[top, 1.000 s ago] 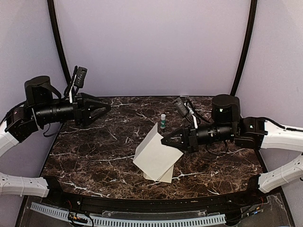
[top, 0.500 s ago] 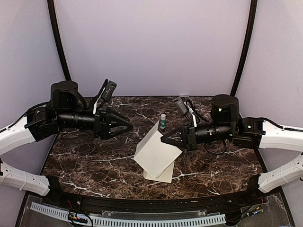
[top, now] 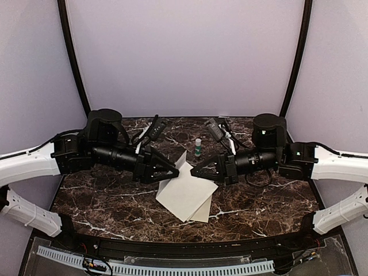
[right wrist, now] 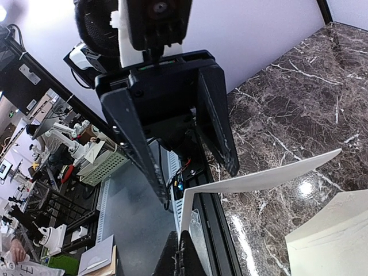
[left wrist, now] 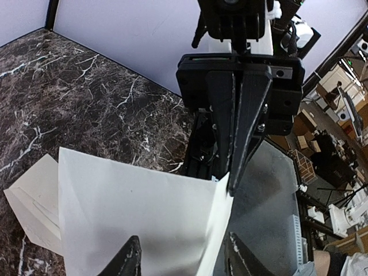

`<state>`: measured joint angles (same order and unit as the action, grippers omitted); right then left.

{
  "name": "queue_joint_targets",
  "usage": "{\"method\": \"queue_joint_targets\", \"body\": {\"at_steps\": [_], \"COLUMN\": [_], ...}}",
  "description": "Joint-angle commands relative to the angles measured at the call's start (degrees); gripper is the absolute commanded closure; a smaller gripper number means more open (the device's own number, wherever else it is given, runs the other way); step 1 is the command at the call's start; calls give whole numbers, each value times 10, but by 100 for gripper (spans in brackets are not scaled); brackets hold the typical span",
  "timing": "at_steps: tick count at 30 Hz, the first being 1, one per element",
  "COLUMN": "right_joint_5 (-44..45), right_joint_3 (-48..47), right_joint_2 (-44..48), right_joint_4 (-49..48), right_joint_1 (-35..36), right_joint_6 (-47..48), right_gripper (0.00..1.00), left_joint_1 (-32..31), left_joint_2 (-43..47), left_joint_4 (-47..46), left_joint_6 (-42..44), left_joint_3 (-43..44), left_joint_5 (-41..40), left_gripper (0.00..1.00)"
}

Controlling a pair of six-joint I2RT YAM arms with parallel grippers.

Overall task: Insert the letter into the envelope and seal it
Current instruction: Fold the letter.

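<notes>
Nothing legible appears in any view. The letter (top: 184, 192) and the envelope (top: 203, 214) show unprinted faces, and any lettering on the small bottle (top: 198, 147) is too small to read.

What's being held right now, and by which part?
The right tool pinches the letter by its raised edge near a corner; the left tool is open at the sheet, gripping nothing.

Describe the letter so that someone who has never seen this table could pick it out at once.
On the dark marble table, look in the middle, where the left gripper and right gripper meet. The letter is the white sheet that the right gripper pinches at its edge, tilted up. The envelope under it lies flat and is cream-beige.
</notes>
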<state>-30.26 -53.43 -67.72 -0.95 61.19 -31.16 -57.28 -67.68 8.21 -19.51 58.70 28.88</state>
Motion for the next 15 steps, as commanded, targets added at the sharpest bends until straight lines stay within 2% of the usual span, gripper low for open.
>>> {"method": "queue_joint_targets", "body": {"at_steps": [1, 3, 15], "right_joint_5": [-16, -19, -19], "right_joint_3": [-19, -21, -30], "right_joint_2": [-4, -6, -17], "right_joint_4": [-28, -28, -15], "right_joint_1": [4, 4, 4], "right_joint_6": [5, 7, 18], "right_gripper": [100, 100, 100], "left_joint_1": [-6, -8, -13], "left_joint_2": [-11, -16, -27], "left_joint_4": [4, 7, -15], "left_joint_6": [12, 14, 6], "left_joint_3": [2, 3, 0], "left_joint_5": [10, 10, 53], "left_gripper": [55, 60, 70]}}
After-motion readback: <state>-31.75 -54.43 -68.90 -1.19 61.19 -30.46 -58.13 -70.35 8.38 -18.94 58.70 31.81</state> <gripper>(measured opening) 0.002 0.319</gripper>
